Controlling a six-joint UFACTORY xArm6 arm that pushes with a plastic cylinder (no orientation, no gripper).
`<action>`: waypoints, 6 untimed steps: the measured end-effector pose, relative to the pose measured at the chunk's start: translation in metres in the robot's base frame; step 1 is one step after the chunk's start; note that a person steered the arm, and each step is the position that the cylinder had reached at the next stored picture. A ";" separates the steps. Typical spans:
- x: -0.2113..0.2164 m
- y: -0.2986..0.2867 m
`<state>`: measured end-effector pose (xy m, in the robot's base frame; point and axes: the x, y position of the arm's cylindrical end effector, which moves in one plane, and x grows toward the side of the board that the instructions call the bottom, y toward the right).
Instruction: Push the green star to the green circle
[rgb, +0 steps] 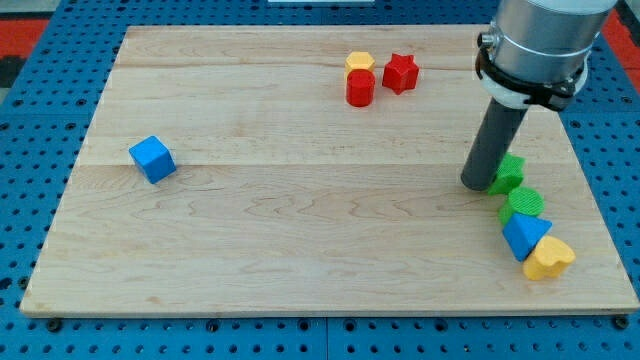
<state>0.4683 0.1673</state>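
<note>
The green star (508, 173) lies at the view's right, partly hidden behind the rod. The green circle (526, 204) lies just below and right of it, touching or nearly touching. My tip (476, 184) rests on the board against the star's left side.
A blue triangle (524, 236) and a yellow heart (548, 259) sit in a chain below the green circle, near the board's right edge. A red cylinder (360, 88), a yellow block (360, 62) and a red star (400, 73) cluster at the top. A blue cube (152, 159) lies at the left.
</note>
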 end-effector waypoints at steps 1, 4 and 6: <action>-0.012 -0.002; -0.022 0.005; -0.007 -0.009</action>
